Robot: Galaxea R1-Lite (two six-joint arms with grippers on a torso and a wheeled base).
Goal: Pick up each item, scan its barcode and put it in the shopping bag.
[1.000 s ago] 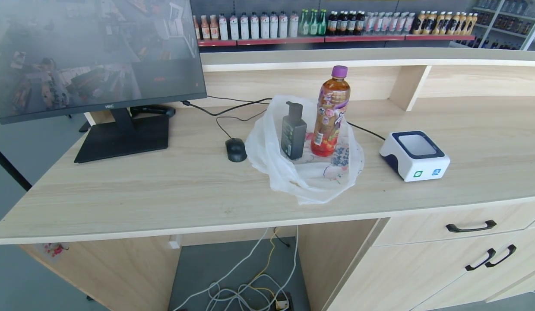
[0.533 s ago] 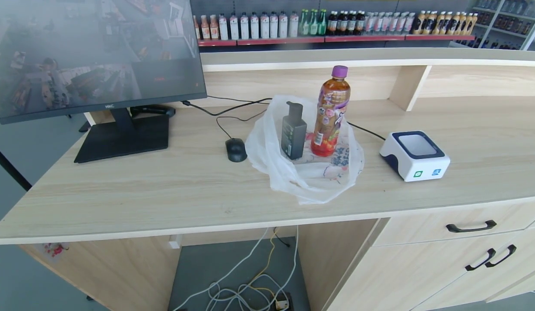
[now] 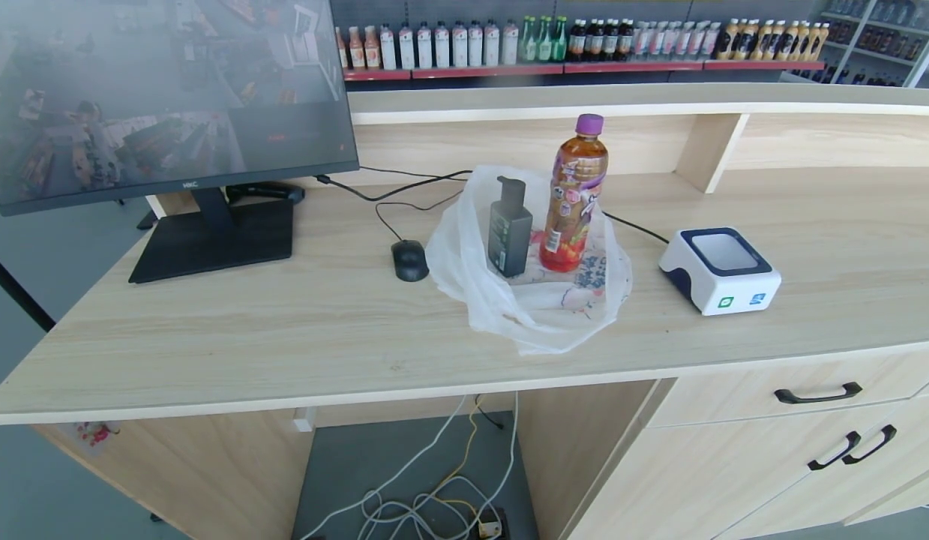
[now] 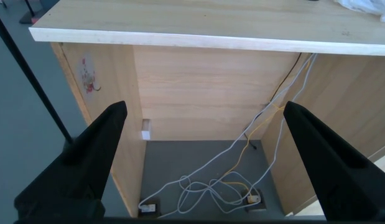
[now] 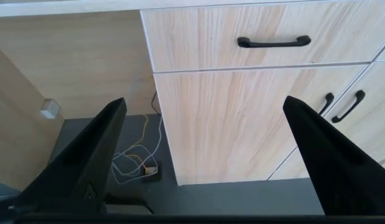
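Tea bottle [image 3: 574, 196] and dark pump bottle [image 3: 509, 229] stood upright inside the limp shopping bag [image 3: 539, 315] on the worktop [image 3: 284, 322]. Both looked rigid and slick, best gripped mid-body. Left gripper [image 4: 204, 106] and right gripper [image 5: 204, 99] hung released in front of the worktop.

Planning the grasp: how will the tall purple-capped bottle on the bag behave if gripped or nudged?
The purple-capped bottle is tall and narrow, so a high nudge would probably tip it. It looks nearly full, so likely heavy for its size. The crinkled shopping bag beneath may unsettle its footing.
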